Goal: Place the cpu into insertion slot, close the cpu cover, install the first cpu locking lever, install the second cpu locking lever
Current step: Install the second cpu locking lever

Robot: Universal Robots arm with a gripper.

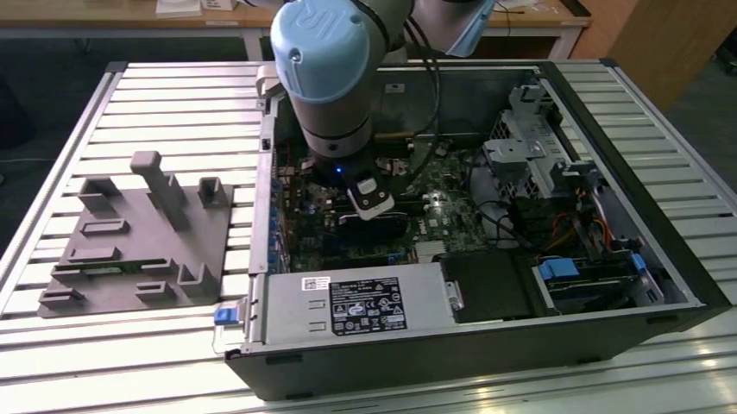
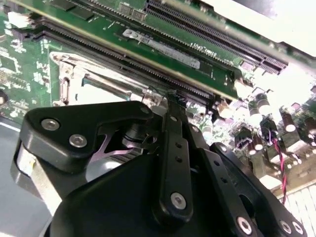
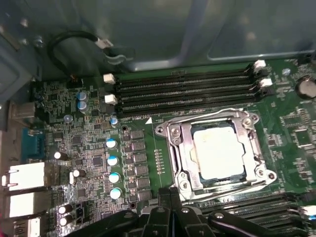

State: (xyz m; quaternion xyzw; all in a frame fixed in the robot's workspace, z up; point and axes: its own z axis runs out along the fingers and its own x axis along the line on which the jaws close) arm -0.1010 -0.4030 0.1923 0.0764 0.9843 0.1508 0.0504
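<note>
With the cpu (image 3: 217, 150) seated under the cover (image 3: 183, 148), we judged our clenched, empty gripper (image 3: 173, 193) should press squarely.

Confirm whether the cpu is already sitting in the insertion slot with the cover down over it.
Yes: in the first wrist view the cpu lies in the insertion slot, framed by the closed cpu cover.

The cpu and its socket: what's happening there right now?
The arm has reached into the open computer case, its gripper poised over the motherboard beside the insertion slot. The cpu already sits in the slot, and the cpu cover lies down around it.
</note>
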